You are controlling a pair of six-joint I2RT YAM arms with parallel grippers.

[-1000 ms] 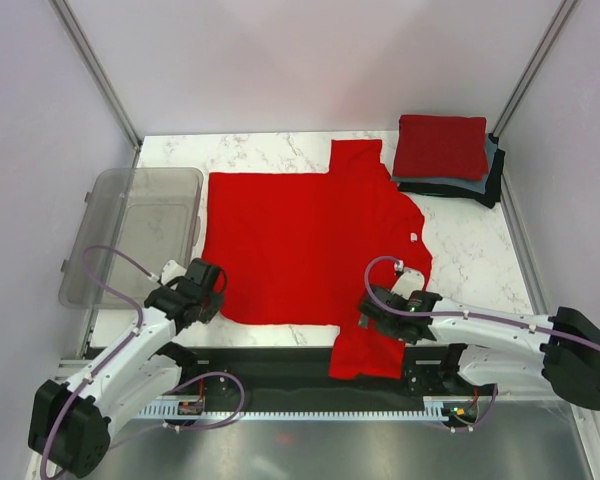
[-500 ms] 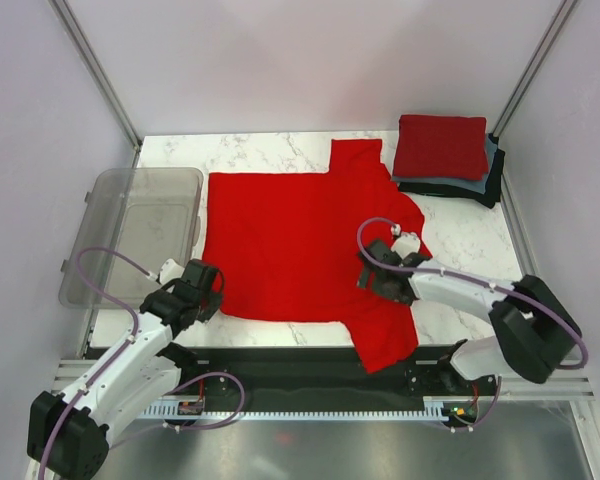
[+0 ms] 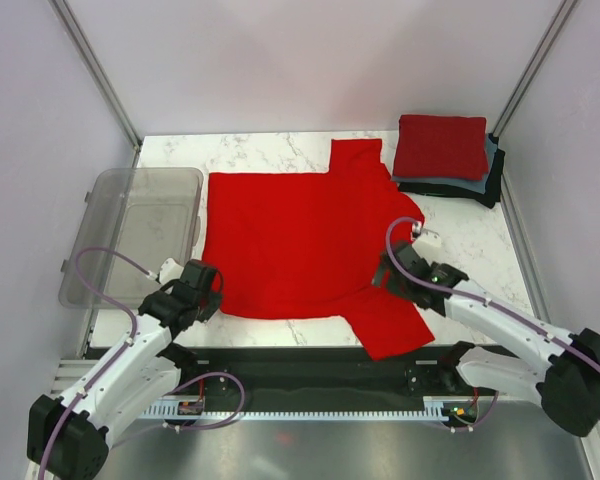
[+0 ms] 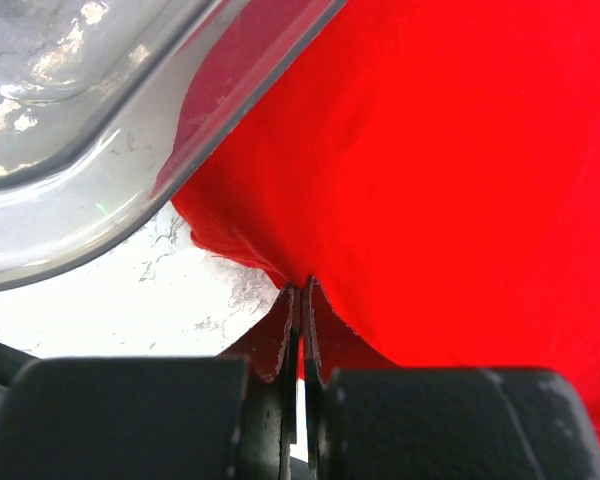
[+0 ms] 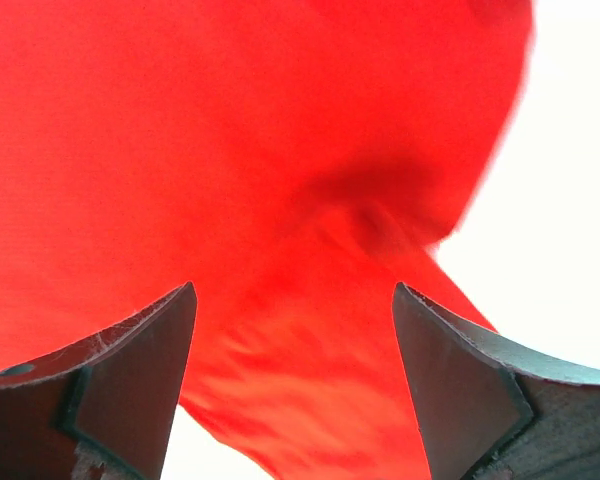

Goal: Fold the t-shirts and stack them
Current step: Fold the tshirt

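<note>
Red t-shirt (image 3: 290, 235) lies flat, its hem corner pinched between the pressed-together fingers of the left gripper (image 4: 302, 300), a rumpled part just beyond the spread fingers of the right gripper (image 5: 292, 295).

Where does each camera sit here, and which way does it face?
Top external: above and behind the arms, facing down on the table; shows both arms, left hand and right hand at the red t-shirt.
Left wrist: on the left arm, low, looking along its shut fingers at the shirt's hem beside the bin.
Right wrist: on the right arm, looking between its open fingers at red cloth.
Shared: all three see the shirt; top and left wrist see the bin.
</note>
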